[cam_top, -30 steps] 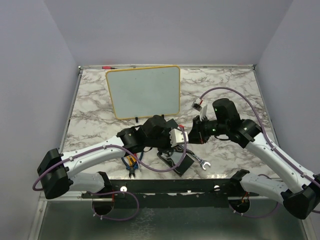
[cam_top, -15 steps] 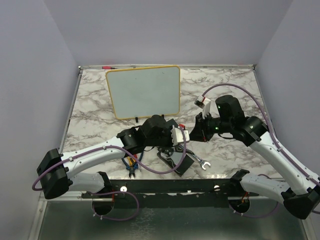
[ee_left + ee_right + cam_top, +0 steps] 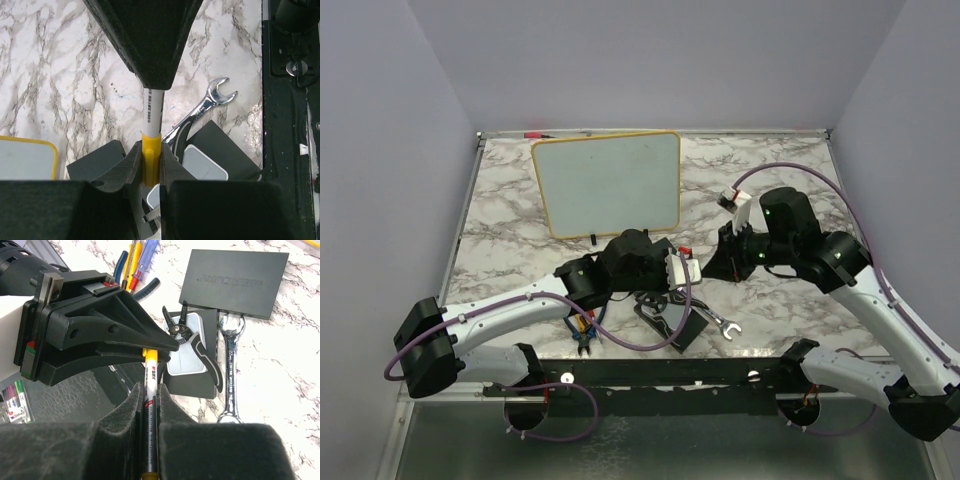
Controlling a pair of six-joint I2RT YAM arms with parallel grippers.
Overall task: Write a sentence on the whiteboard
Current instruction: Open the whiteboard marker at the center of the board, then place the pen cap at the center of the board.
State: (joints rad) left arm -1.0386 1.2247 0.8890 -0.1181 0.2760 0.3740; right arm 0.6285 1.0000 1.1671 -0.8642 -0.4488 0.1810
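Observation:
The whiteboard (image 3: 608, 183) stands at the back of the table, white with a yellow-tan frame; its face is blank and no sentence shows on it. One of its corners shows in the left wrist view (image 3: 25, 160). A marker (image 3: 150, 382) with a white body and a yellow cap (image 3: 150, 160) is held between both grippers over the middle of the table. My left gripper (image 3: 150, 150) is shut on the yellow cap. My right gripper (image 3: 149, 392) is shut on the marker's body. In the top view the two grippers, left (image 3: 690, 268) and right (image 3: 720, 265), meet tip to tip.
A silver wrench (image 3: 231, 370) lies on the marble right of a black block with a grey insert (image 3: 205, 162). Wire strippers (image 3: 195, 342) lie on it. A flat black pad (image 3: 233, 282) lies beyond. Screwdrivers and pliers (image 3: 583, 330) lie near the front rail.
My right arm has moved a little to the right and back, and the left gripper has followed slightly right. Both stay shut on the marker.

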